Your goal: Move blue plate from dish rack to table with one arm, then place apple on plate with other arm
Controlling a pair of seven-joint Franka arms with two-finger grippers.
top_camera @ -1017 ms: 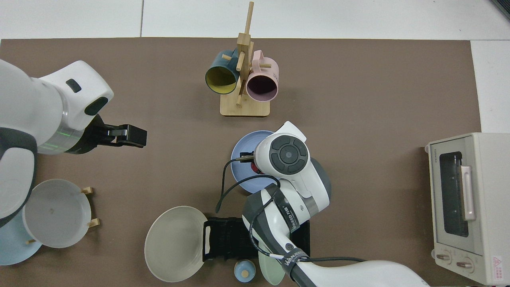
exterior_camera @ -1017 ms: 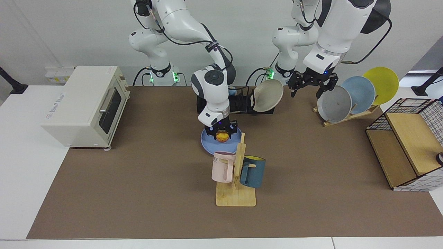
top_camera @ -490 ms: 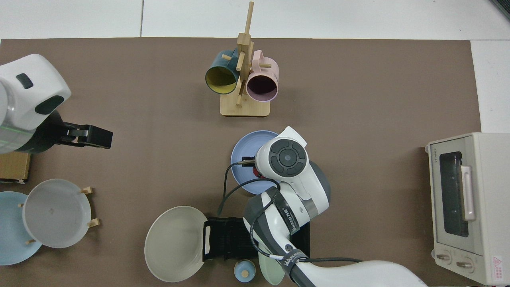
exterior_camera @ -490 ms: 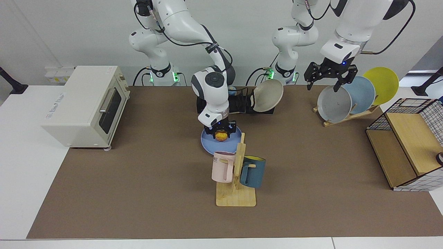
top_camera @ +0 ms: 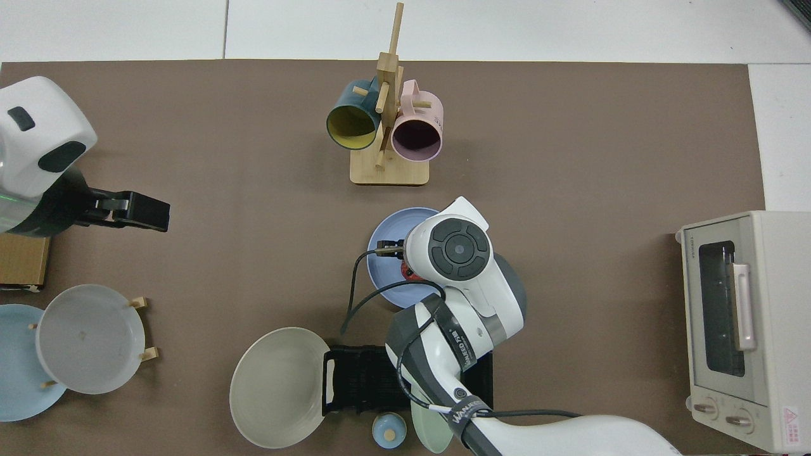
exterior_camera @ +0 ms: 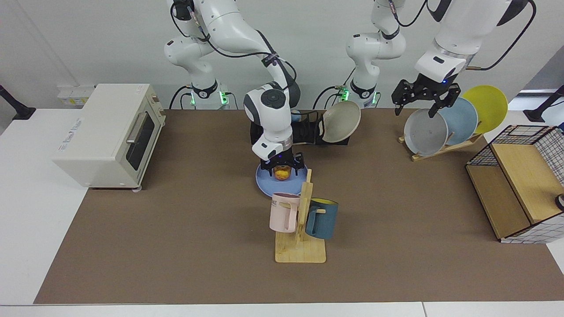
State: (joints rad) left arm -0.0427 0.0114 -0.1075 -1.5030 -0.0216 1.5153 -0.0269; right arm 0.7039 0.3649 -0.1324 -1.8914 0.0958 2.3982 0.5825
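Apple [exterior_camera: 282,174] sits on the blue plate [exterior_camera: 267,185], flat on the table [exterior_camera: 176,246] near-side of the dish rack [exterior_camera: 304,132]; my right gripper [exterior_camera: 282,167] has spread its fingers off it since a moment ago. Risk: lifting crooked nudges the apple and it rolls off the shallow plate. My left gripper [exterior_camera: 424,97], empty and open, has moved farther out to the side above the wooden plate stand [exterior_camera: 445,147].
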